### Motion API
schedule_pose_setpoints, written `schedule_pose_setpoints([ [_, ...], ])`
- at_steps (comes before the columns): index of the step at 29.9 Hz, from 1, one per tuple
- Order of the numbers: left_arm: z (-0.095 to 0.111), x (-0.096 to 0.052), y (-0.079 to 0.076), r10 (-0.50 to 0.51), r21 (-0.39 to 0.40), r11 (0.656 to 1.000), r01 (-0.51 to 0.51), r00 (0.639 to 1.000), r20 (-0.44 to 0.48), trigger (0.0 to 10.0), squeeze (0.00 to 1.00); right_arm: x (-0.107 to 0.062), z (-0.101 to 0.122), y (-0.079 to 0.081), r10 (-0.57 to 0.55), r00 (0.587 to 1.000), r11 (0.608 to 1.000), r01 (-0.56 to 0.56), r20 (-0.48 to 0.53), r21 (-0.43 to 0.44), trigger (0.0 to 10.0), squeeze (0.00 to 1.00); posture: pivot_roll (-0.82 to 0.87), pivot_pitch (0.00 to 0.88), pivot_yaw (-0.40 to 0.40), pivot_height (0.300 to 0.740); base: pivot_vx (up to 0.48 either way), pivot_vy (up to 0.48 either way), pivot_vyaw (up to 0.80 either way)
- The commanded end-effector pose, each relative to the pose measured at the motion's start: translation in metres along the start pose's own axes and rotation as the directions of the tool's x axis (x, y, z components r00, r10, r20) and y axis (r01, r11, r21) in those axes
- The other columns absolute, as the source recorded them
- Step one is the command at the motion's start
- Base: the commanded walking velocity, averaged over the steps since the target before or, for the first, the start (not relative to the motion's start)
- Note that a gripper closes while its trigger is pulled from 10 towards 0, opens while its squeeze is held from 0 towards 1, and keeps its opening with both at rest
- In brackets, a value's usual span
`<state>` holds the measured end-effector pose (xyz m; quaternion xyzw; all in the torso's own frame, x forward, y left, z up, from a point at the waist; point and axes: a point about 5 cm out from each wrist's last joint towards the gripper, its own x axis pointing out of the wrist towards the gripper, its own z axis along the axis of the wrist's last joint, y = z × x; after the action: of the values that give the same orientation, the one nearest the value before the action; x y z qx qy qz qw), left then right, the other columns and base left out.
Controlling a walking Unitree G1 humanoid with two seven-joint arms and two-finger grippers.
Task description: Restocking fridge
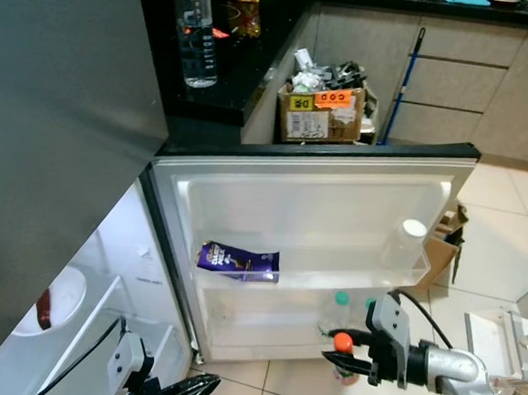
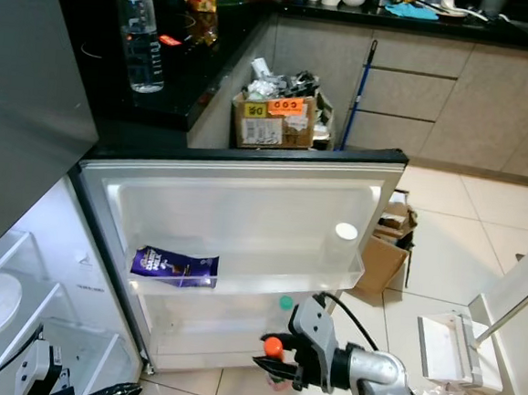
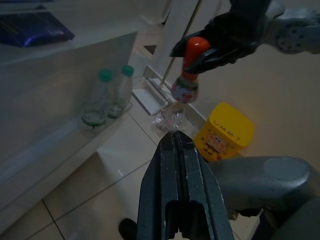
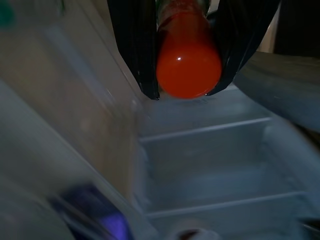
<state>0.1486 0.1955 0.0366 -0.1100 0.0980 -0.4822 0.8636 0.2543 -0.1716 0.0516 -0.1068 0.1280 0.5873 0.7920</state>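
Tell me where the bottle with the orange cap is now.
The bottle with the orange cap is held in the right hand, low before the open fridge door, just beside the two green-capped bottles on its bottom shelf.

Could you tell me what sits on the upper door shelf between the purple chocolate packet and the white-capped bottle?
Nothing: in the left eye view the upper door shelf is bare between the purple chocolate packet and the white-capped bottle.
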Motion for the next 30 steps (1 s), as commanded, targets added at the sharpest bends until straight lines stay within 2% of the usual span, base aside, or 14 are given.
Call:
schedule_pose_setpoints([
  [1,-0.003,0.002,0.000,0.004,0.004,1.000,-0.004,1.000,-0.002,10.0,0.00,-0.002,0.012,0.000,0.032,0.999,0.999,-0.032,0.041,-0.014,10.0,0.00,-0.02,0.016,-0.006,0.740,0.000,0.000,0.00],
  [3,-0.002,0.004,0.000,0.003,0.008,1.000,-0.003,1.000,0.003,10.0,0.00,-0.001,0.020,-0.002,0.030,0.997,0.999,-0.028,0.072,-0.030,10.0,0.00,-0.02,0.014,-0.003,0.740,0.000,0.000,0.00],
  [5,-0.001,0.005,0.000,0.003,0.017,1.000,-0.003,1.000,0.008,10.0,0.00,0.000,0.039,-0.006,0.020,0.987,0.999,-0.014,0.157,-0.042,10.0,0.00,-0.02,0.015,0.000,0.740,0.000,0.000,0.00],
  [6,-0.001,0.005,0.000,0.003,0.017,1.000,-0.003,1.000,0.008,10.0,0.00,0.000,0.039,-0.006,0.020,0.987,0.999,-0.014,0.157,-0.042,10.0,0.00,-0.02,0.015,0.000,0.740,0.000,0.000,0.00],
  [9,0.000,0.007,0.002,0.005,0.029,1.000,-0.005,1.000,0.015,10.0,0.00,0.002,0.069,-0.018,-0.074,0.957,0.992,0.101,0.282,-0.081,10.0,0.00,-0.02,0.012,-0.001,0.740,0.000,0.000,0.00],
  [11,0.000,0.007,0.002,0.005,0.029,1.000,-0.005,1.000,0.015,10.0,0.00,0.002,0.069,-0.018,-0.074,0.957,0.992,0.101,0.282,-0.081,10.0,0.00,-0.02,0.012,-0.001,0.740,0.000,0.000,0.00],
  [12,0.000,0.008,0.002,0.005,0.031,0.999,-0.005,1.000,0.016,10.0,0.00,0.002,0.078,-0.026,-0.135,0.939,0.981,0.171,0.315,-0.090,10.0,0.00,-0.02,0.010,-0.001,0.740,0.000,0.000,0.00],
  [13,0.000,0.008,0.002,0.005,0.031,0.999,-0.005,1.000,0.016,10.0,0.00,0.002,0.078,-0.026,-0.135,0.939,0.981,0.171,0.315,-0.090,10.0,0.00,-0.02,0.010,-0.001,0.740,0.000,0.000,0.00],
  [14,0.000,0.008,0.003,0.004,0.032,0.999,-0.005,1.000,0.016,10.0,0.00,0.003,0.083,-0.035,-0.196,0.925,0.967,0.237,0.324,-0.091,10.0,0.00,-0.02,0.009,-0.001,0.740,0.000,0.000,0.00],
  [15,0.000,0.008,0.003,0.004,0.032,0.999,-0.005,1.000,0.016,10.0,0.00,0.003,0.083,-0.035,-0.196,0.925,0.967,0.237,0.324,-0.091,10.0,0.00,-0.02,0.009,-0.001,0.740,0.000,0.000,0.00],
  [17,-0.001,0.010,0.003,0.002,0.033,0.999,-0.003,1.000,0.018,10.0,0.00,0.005,0.087,-0.045,-0.271,0.911,0.943,0.315,0.310,-0.103,10.0,0.00,-0.02,0.006,-0.002,0.740,0.000,0.000,0.00],
  [23,-0.001,0.013,0.005,-0.003,0.036,0.999,0.002,1.000,0.027,10.0,0.00,0.014,0.089,-0.054,-0.369,0.891,0.906,0.408,0.264,-0.113,10.0,0.00,-0.02,0.002,-0.001,0.740,0.000,0.000,0.00],
  [26,-0.001,0.014,0.005,-0.006,0.038,0.999,0.005,1.000,0.028,10.0,0.00,0.018,0.088,-0.056,-0.416,0.873,0.887,0.451,0.255,-0.096,10.0,0.00,-0.02,0.002,-0.001,0.740,0.000,0.000,0.00],
  [30,-0.001,0.016,0.006,-0.015,0.039,0.999,0.014,0.999,0.030,10.0,0.00,0.022,0.085,-0.060,-0.499,0.828,0.850,0.525,0.257,-0.041,10.0,0.00,-0.02,0.004,0.005,0.740,0.000,0.000,0.00],
])
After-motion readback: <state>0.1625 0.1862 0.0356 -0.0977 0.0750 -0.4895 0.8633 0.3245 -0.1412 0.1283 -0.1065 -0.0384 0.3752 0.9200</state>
